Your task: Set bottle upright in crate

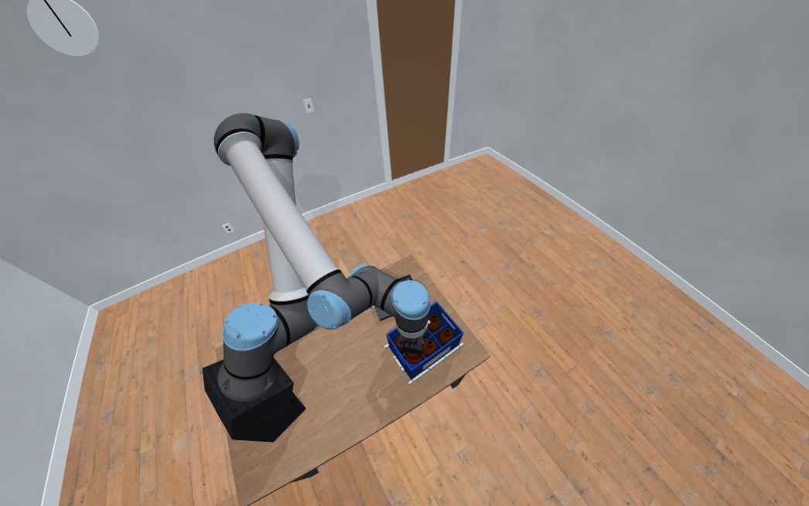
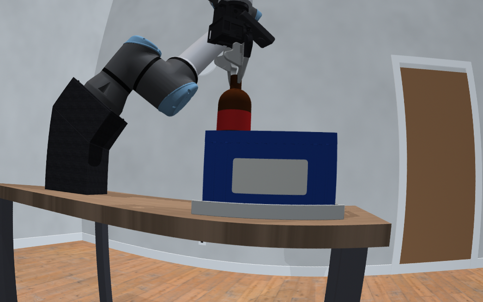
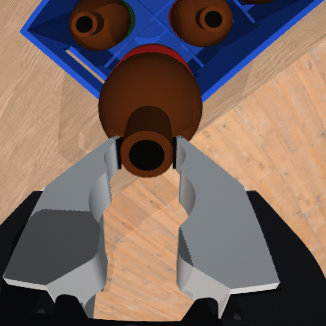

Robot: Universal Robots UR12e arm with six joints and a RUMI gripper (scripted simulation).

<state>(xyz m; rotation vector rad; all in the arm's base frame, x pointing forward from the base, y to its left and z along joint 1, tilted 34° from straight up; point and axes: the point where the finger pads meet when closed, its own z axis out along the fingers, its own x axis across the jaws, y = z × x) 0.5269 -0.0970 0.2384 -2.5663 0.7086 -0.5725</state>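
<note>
My gripper is shut on the neck of a brown bottle with a red label. The bottle hangs upright, and its lower part is sunk behind the rim of the blue crate at the crate's left end. In the wrist view my fingers clamp the bottle's neck, and the bottle's body sits over a corner cell of the crate. From above, the gripper stands over the near end of the crate.
Other brown bottles stand upright in neighbouring crate cells. The crate rests on a flat grey base near the table's right edge. A dark tray lies mostly hidden behind my arm. My black base stands at the table's left.
</note>
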